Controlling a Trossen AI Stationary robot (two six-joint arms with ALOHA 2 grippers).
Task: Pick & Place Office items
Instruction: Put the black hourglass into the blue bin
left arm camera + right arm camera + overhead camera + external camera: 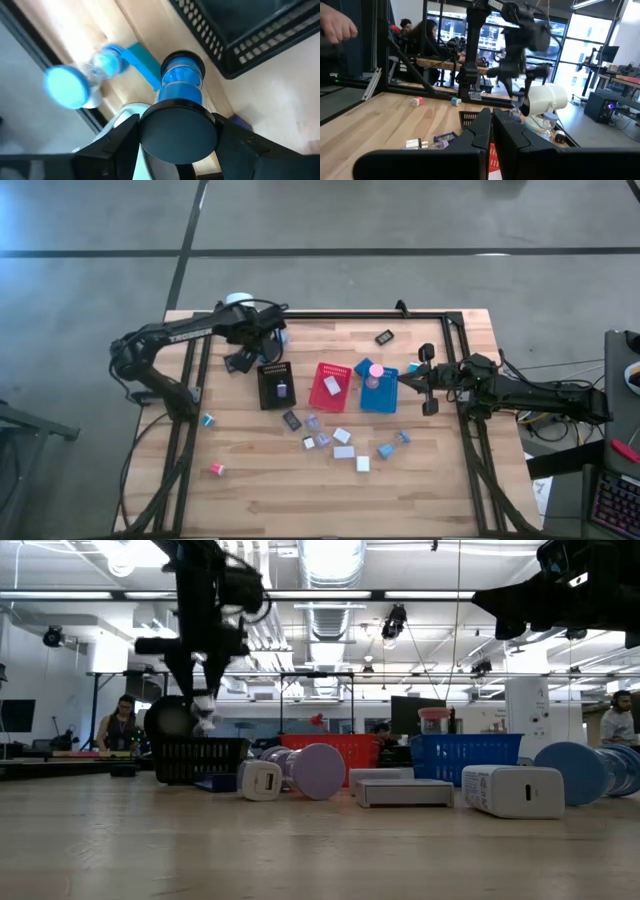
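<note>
1. A white block [513, 791] lies nearest the low camera, beside the blue tray [466, 757].
2. Left gripper [178, 131], beside the black tray [277, 385], is clamped on a black-capped blue sand timer [181, 79].
3. Right gripper [402, 379], fingers together, hovers beside the blue tray.

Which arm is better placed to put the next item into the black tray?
Left. The left gripper hangs just beside the black slotted tray, holding a black-capped blue sand timer; the right gripper, shut, waits beside the blue tray.

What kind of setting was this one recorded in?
Most likely a robotics lab or open workshop: exposed ceiling ducts and strip lights, people seated at workbenches behind the wooden table, and a second equipment desk with a monitor.
</note>
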